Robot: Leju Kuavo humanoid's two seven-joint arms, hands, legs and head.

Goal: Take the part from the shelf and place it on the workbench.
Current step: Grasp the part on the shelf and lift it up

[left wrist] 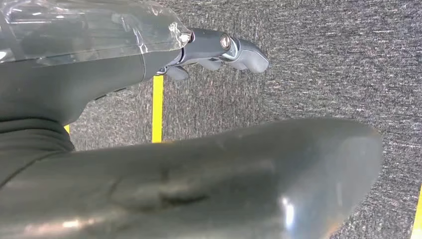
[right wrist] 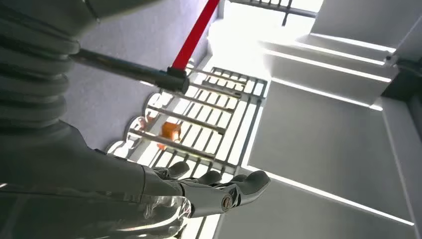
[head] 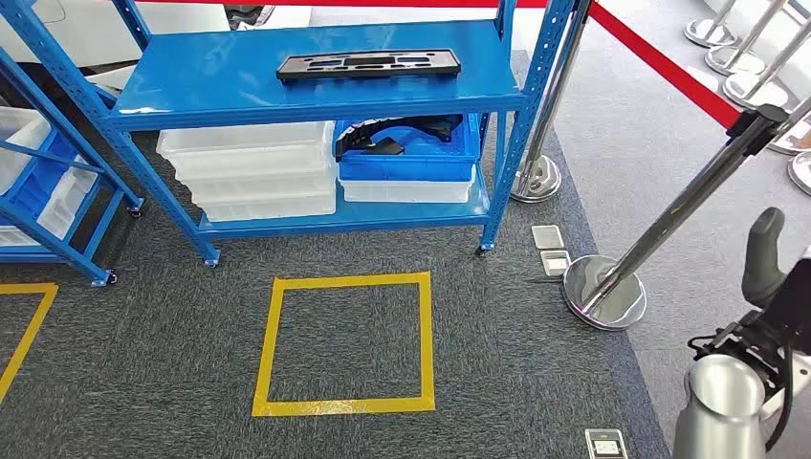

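The blue steel shelf [head: 316, 81] fills the far part of the head view, standing on dark carpet so that its upper deck sits at a height the robot can likely reach. On that deck lies the task's thing, a flat black part [head: 368, 65] with cut-outs, laid on its broad face near the front edge, apparently so a hand can come at it from the open side. Below it, clear plastic bins [head: 253, 170] are stacked beside a blue crate [head: 406, 153] holding more black parts, which rests on another clear bin. A yellow taped square [head: 346, 344] marks the carpet in front of the shelf, seemingly a standing spot. To the right, chrome stanchions [head: 612, 282] carry a red barrier belt [head: 660, 57] that fences the area off.

The right hand [right wrist: 219, 191] is raised at the robot's side, its fingers stretched out and apart, holding nothing. The left hand [left wrist: 219, 50] hangs toward the carpet, fingers loosely extended and empty. The part is not yet touched, so the reach has still to begin.
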